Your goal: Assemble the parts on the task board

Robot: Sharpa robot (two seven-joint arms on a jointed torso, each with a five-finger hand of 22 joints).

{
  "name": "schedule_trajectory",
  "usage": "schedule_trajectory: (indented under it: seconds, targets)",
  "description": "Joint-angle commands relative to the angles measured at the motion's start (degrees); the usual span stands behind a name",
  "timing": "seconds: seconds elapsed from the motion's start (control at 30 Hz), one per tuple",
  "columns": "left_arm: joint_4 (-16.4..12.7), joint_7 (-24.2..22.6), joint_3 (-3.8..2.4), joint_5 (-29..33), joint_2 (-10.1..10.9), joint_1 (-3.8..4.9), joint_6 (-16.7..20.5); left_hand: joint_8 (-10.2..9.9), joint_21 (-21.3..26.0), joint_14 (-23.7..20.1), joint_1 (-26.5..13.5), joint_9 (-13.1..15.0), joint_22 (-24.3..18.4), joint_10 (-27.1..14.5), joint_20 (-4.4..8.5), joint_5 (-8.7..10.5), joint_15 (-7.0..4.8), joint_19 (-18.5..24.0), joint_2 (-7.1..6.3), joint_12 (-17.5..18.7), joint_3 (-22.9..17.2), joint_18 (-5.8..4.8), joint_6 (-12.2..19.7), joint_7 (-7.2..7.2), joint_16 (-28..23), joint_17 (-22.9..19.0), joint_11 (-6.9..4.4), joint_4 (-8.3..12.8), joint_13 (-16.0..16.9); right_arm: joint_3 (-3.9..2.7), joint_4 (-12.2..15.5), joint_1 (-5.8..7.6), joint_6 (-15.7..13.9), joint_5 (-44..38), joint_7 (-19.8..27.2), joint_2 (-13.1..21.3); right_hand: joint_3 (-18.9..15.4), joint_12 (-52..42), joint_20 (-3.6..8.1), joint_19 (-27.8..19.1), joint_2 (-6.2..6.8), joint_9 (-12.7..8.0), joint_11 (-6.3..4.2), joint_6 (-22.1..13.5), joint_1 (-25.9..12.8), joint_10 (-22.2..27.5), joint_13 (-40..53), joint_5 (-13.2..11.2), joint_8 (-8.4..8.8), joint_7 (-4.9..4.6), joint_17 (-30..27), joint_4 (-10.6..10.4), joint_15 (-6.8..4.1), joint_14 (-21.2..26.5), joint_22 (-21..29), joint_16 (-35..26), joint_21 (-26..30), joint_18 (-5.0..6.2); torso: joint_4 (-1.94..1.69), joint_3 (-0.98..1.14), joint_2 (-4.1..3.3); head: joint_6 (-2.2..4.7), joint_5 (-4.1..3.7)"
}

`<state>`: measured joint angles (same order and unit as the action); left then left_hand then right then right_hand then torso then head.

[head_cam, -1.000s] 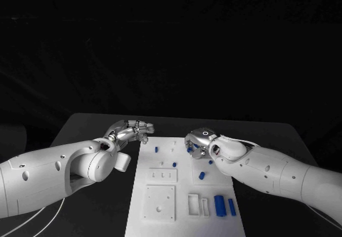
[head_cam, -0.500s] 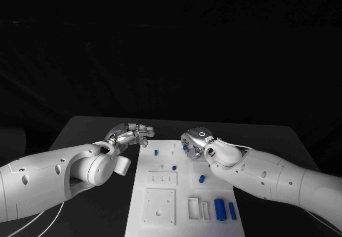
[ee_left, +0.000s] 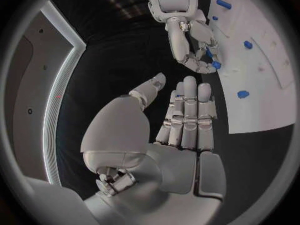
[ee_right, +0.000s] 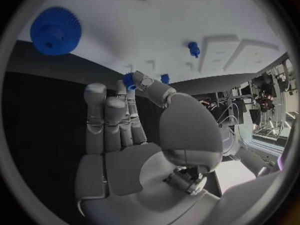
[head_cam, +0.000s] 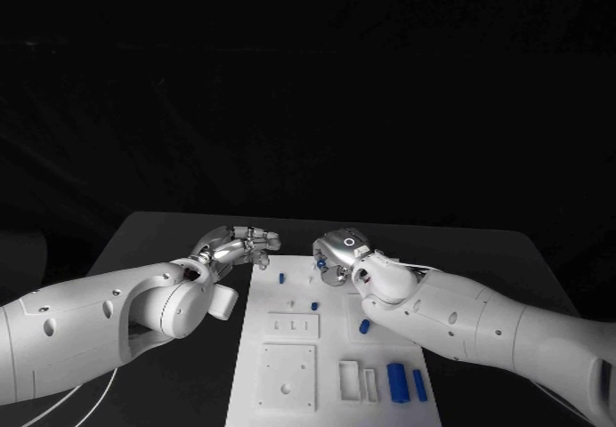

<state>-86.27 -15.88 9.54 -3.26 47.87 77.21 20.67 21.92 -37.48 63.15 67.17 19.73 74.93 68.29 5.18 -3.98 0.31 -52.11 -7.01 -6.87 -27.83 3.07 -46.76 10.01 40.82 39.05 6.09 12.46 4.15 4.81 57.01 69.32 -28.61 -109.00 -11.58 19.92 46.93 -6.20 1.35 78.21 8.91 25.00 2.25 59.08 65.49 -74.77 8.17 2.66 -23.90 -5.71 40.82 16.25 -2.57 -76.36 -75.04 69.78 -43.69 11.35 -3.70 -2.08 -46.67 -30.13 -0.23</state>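
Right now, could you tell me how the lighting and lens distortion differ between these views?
Head view: dim, black surround, the task board the brightest thing. Left wrist view: fisheye bends the board's edge, with the left hand evenly lit. Right wrist view: bright board, the blue gear stretched near the rim.

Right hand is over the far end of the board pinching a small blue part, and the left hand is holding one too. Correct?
Not quite. The right hand does pinch a small blue part over the far end of the task board, but the left hand holds nothing: the left wrist view shows its fingers straight and bare.
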Motion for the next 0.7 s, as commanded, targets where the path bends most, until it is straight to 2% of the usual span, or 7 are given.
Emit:
schedule_trajectory:
  seconds: [0.03,0.17,0.3,0.37,0.5,0.63,0.7]
  targets:
    - [0.1,-0.3,-0.06,-0.2,-0.3,0.09,-0.5,-0.2,-0.2,-0.4,-0.6,0.0,1.2,0.0,0.13,0.32,0.08,0.3,-0.02,0.3,-0.2,1.27,-0.2,0.05,0.2,-0.1,0.45,0.1,-0.1,-0.03,-0.5,-0.01,0.3,-1.8,-1.3,-0.8,0.4,-0.3,2.20,1.8,0.07,0.3,0.08,0.4,0.2,-2.3,0.7,0.1,-0.36,-0.09,-0.1,0.0,-1.56,1.4,-1.1,0.2,-0.3,3.65,0.06,0.11,-0.05,0.33,0.10]
    - [0.1,0.0,-0.07,-0.2,-0.7,0.22,-0.3,-0.2,-0.2,-0.4,-0.7,0.0,1.2,0.0,0.12,0.32,0.09,0.3,-0.03,0.3,-0.2,1.27,-0.2,0.05,0.2,-0.1,0.46,0.1,-0.1,-0.05,-1.3,-0.05,0.4,-2.3,-1.9,-1.9,0.5,-0.3,2.23,1.8,0.14,0.3,0.07,0.4,0.2,-2.4,0.8,0.1,-0.34,-0.09,-0.1,0.0,-1.57,1.4,-1.1,0.3,-0.3,3.65,0.07,-0.03,-0.06,0.84,0.14]
    - [0.2,0.0,-0.07,-0.2,-0.8,0.42,-0.4,-0.2,-0.3,-0.4,-0.7,0.0,1.2,0.0,0.12,0.32,0.09,0.3,-0.03,0.3,-0.2,1.28,-0.2,0.05,0.2,-0.1,0.45,0.1,0.0,-0.06,-2.3,-0.13,1.0,-2.3,-1.8,-2.6,0.7,-0.2,2.25,1.8,0.26,0.4,0.07,0.4,0.3,-2.4,0.8,0.1,-0.31,-0.08,-0.1,0.0,-1.57,1.4,-1.0,0.3,-0.3,3.65,0.03,-0.11,-0.15,0.79,0.22]
    - [0.1,-0.1,-0.07,-0.2,-0.8,0.55,-0.5,-0.2,-0.3,-0.4,-0.7,0.0,1.2,0.0,0.12,0.32,0.09,0.3,-0.03,0.3,-0.2,1.28,-0.2,0.04,0.2,-0.1,0.45,0.1,0.0,-0.06,-2.5,-0.17,1.0,-2.3,-1.8,-2.8,0.7,-0.2,2.25,1.9,0.29,0.4,0.07,0.4,0.3,-2.4,0.8,0.1,-0.30,-0.08,-0.1,0.0,-1.57,1.4,-1.0,0.4,-0.3,3.65,0.11,-0.02,-0.15,0.68,0.37]
    - [0.0,-0.1,-0.07,-0.2,-0.8,0.75,-0.6,-0.2,-0.3,-0.4,-0.7,0.0,1.2,0.0,0.12,0.32,0.09,0.3,-0.03,0.3,-0.2,1.28,-0.2,0.04,0.2,-0.1,0.45,0.1,0.0,-0.06,-2.7,-0.25,1.0,-2.3,-1.8,-2.8,0.7,-0.2,2.26,1.9,0.30,0.4,0.07,0.4,0.3,-2.4,0.8,0.1,-0.30,-0.08,-0.1,0.0,-1.57,1.4,-1.0,0.4,-0.4,3.65,0.10,-0.05,-0.23,0.65,0.58]
    - [-0.1,-0.1,-0.07,-0.2,-0.7,0.96,-0.6,-0.2,-0.3,-0.4,-0.7,0.0,1.2,0.0,0.12,0.31,0.09,0.3,-0.02,0.3,-0.2,1.29,-0.2,0.04,0.2,-0.1,0.45,0.2,0.0,-0.06,-2.8,-0.25,1.2,-2.4,-1.8,-2.9,0.8,-0.2,2.27,1.9,0.36,0.4,0.07,0.4,0.3,-2.4,0.8,0.1,-0.28,-0.08,-0.1,-0.1,-1.58,1.4,-1.0,0.4,-0.4,3.65,0.12,0.02,-0.17,0.36,0.81]
    - [-0.2,-0.1,-0.07,-0.2,-0.7,1.05,-0.7,-0.2,-0.3,-0.4,-0.7,0.0,1.2,0.0,0.12,0.32,0.09,0.3,-0.03,0.3,-0.2,1.29,-0.3,0.04,0.2,-0.1,0.45,0.2,0.0,-0.10,-2.8,-0.25,1.3,-2.4,-1.8,-2.9,0.8,-0.2,2.27,1.9,0.39,0.4,0.07,0.4,0.3,-2.4,0.8,0.1,-0.28,-0.08,-0.2,-0.1,-1.58,1.4,-1.0,0.4,-0.4,3.65,0.13,-0.02,-0.22,0.22,0.89]
